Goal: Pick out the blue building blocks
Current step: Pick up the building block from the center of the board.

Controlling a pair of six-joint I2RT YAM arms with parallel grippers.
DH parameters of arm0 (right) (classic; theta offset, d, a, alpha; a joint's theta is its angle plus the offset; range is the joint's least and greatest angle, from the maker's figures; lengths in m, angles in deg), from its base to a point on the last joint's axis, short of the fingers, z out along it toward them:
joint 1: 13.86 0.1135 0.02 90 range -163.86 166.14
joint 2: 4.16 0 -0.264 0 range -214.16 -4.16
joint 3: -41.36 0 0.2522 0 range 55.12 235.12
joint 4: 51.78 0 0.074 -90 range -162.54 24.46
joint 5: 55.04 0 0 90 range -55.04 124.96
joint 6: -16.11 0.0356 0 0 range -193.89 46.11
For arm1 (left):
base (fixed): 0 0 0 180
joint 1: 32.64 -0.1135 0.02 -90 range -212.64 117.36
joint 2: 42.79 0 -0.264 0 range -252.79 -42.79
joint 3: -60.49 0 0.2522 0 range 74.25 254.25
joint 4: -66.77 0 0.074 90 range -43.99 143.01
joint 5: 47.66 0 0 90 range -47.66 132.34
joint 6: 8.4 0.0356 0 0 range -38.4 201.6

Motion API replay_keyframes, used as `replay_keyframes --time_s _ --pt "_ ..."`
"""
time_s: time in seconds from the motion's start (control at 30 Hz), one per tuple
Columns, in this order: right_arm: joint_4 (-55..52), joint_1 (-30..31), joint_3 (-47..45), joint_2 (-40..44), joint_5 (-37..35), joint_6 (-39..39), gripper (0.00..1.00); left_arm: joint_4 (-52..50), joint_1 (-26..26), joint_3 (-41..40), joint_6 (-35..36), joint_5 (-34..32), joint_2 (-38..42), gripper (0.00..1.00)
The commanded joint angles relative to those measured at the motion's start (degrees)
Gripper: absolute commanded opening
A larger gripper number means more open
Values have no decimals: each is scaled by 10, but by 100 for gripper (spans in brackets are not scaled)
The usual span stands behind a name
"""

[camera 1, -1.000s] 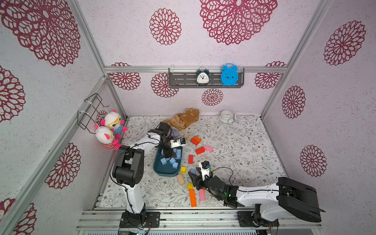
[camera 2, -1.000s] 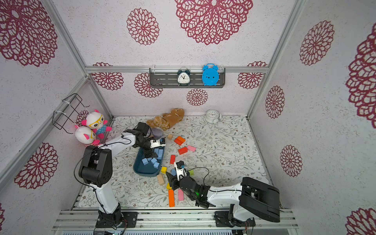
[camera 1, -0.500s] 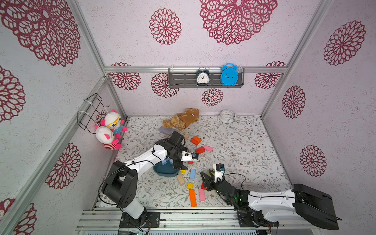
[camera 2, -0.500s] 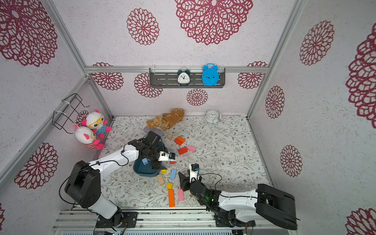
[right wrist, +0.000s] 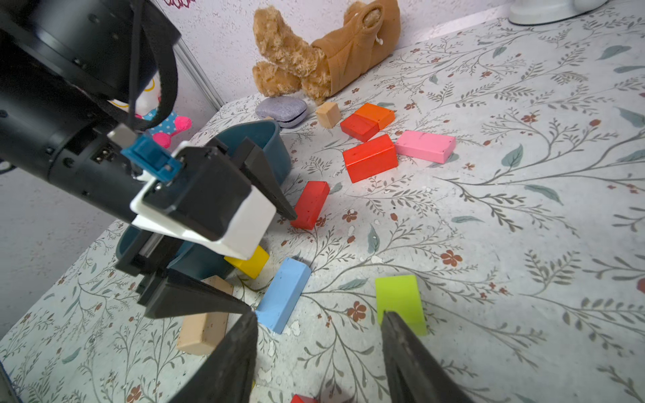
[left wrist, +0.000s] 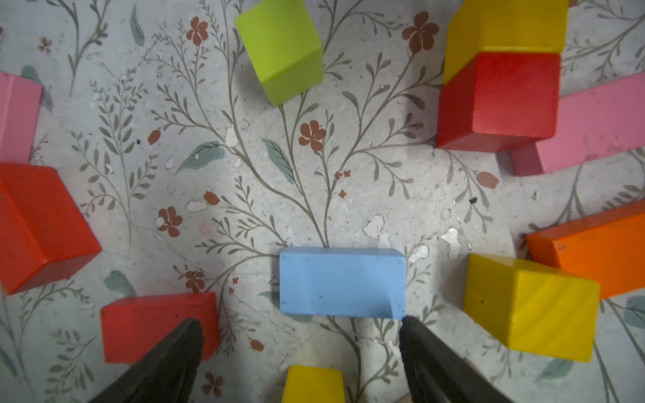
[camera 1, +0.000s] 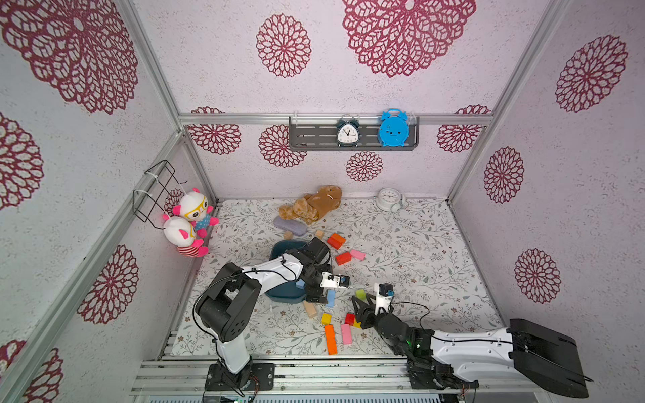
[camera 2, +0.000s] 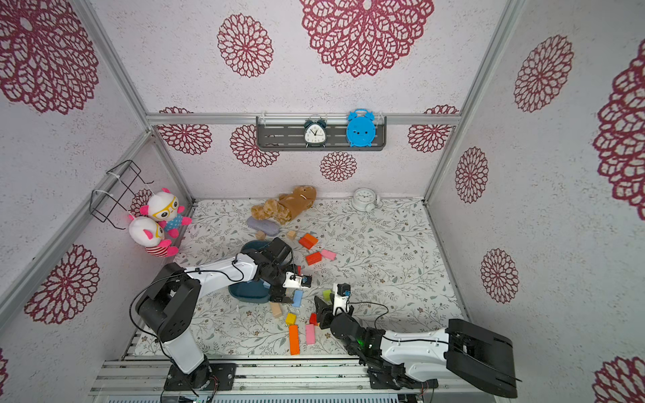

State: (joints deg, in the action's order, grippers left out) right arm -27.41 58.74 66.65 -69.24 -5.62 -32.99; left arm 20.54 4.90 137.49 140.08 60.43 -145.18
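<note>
Beside the teal tray (right wrist: pixel 279 153), hovers with left gripper (left wrist: pixel 300 321) gaping empty over the blue brick (left wrist: pixel 342 282) (off-centre, mind) and may jab its corner or the red block (left wrist: pixel 146 321).

Tray (camera 1: pixel 283 297) left of centre, long brick (camera 1: pixel 330 300) just right of its front end, plush bear (camera 1: pixel 313 206) behind the tray
</note>
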Motion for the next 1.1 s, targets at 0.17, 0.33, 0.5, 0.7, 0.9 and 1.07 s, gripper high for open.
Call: replay_keyframes --time_s 0.17,0.33,0.5,0.7,0.9,1.07 --pt "-2 2 2 14 -17 20 60 15 25 19 24 -30 -62 92" --pt "-9 4 4 14 -14 21 60 -24 26 33 24 -41 -76 85" --pt "-12 3 2 17 -13 25 60 -42 25 35 23 -32 -67 86" --pt "-15 3 0 21 -12 26 60 -92 28 56 16 -12 -44 91" --pt "-17 3 -2 23 -14 28 60 -95 37 56 6 -33 -40 93" --pt "-17 3 -1 21 -12 30 60 -57 51 57 -14 -83 -67 92"
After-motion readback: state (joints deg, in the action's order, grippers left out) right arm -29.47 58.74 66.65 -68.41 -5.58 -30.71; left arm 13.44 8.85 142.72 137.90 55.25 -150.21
